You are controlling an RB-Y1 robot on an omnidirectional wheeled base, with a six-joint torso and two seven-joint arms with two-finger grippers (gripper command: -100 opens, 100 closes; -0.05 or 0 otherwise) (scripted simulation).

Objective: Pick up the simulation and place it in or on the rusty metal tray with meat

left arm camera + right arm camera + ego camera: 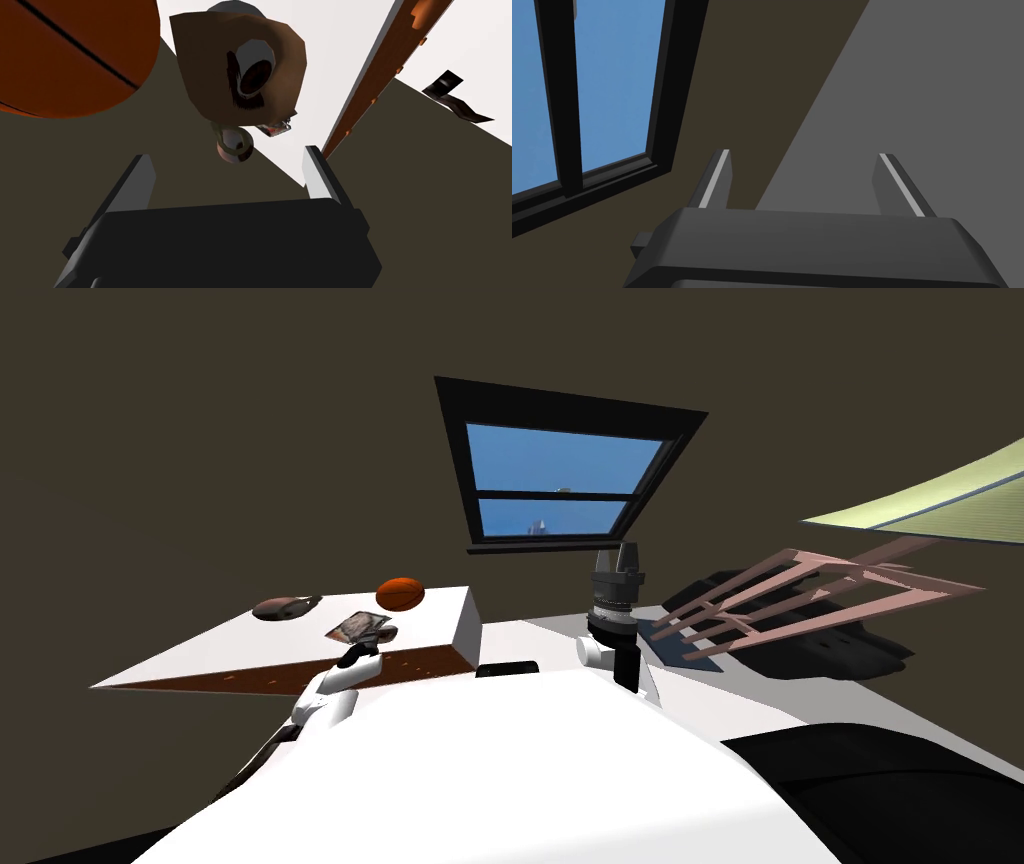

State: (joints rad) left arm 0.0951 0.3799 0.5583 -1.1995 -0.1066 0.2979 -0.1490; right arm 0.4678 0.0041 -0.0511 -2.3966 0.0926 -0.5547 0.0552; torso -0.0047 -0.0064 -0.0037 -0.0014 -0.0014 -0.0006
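Head: brown lump (283,607) on white worktop (230,653), ball (400,593) near, tray (357,627) closer to me; right claw (626,554) raised, likely parked clear.
Left wrist: left claw (227,157) spread, empty, pointed at lump, short of it. Looks like lining up the grab.
Right wrist: spread too, nothing held.

No text, label, brand, number or sign could be read anywhere in these views.
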